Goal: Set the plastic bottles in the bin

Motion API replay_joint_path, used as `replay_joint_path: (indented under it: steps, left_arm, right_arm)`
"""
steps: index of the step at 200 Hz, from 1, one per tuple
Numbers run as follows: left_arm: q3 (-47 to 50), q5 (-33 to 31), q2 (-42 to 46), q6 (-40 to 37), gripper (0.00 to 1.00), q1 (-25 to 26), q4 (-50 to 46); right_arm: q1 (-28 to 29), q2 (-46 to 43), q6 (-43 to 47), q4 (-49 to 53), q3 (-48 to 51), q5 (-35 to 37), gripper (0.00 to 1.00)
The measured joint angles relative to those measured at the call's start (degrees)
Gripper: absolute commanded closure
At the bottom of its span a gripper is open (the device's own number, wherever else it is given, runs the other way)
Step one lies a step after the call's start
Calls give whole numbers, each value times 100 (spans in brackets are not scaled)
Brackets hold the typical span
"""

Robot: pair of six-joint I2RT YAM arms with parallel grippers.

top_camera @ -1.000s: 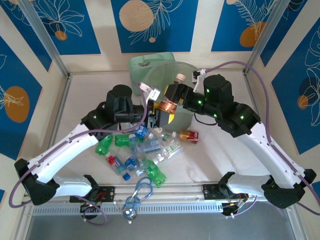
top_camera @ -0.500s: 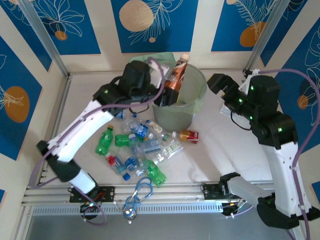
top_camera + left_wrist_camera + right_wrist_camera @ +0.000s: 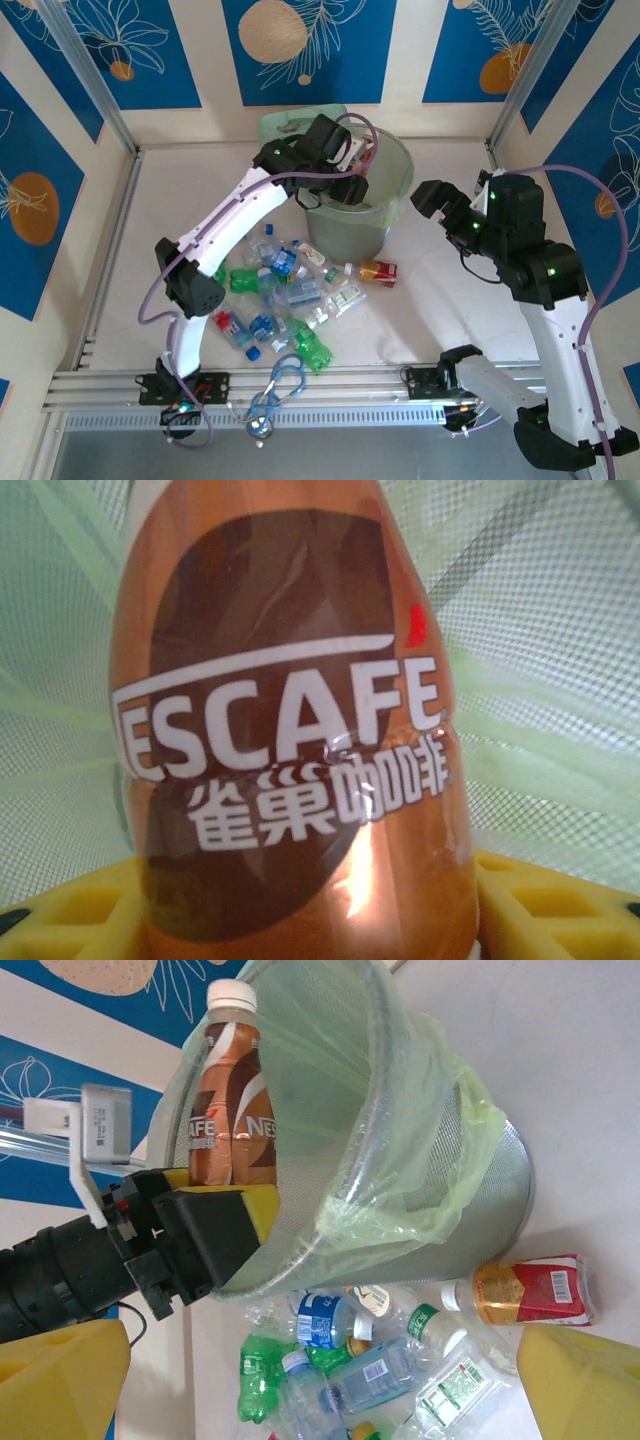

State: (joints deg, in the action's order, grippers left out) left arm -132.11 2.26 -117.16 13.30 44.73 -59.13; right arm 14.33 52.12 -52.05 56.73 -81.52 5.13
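Pinching Nescafe bottle (image 3: 290,730) low in left gripper (image 3: 232,1185) inside bin (image 3: 420,1110); right gripper (image 3: 432,197) spread, empty. Could snag loose liner (image 3: 440,1200) on retract, tipping bin onto remaining bottles (image 3: 290,290).

Free room: the left gripper (image 3: 347,188) sits inside the mouth of the bin (image 3: 406,168), clamped on a brown coffee bottle (image 3: 232,1100). Bin wall and loose green liner (image 3: 440,1190) close around it, so the clear way is straight above. Just beyond it, past the rim, stands a mint-green box (image 3: 285,128). The left arm (image 3: 240,205) lies across the bin's left rim, blocking that side. The right gripper (image 3: 432,197), jaws wide, hangs right of the bin and apart from it, with bare table (image 3: 445,300) below it and free. To its left and nearer the bases, a red-labelled bottle (image 3: 378,272) lies by the bin's foot, then the dense bottle pile (image 3: 285,290) with tight gaps. Blue loops (image 3: 283,378) lie at the pile's near edge.
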Motion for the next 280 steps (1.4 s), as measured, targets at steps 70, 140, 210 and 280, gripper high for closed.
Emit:
replay_joint_path:
  steps: [70,140,210,280]
  left_arm:
    - [-92,-4,-79,190,17,0,-177]
    - [146,-455,568,393,5,0,262]
    - [3947,-1576,4393,1141,5,-1233,1370]
    - [6334,-1561,6004,2015,8,-1939,1672]
  right_arm:
    - [15,28,46,-7,208,-162,1]
    - [2522,824,876,26,-398,267,6]
    - [5040,2691,1071,13,-157,951,6]
    - [5233,4559,1388,-308,-275,621,12]
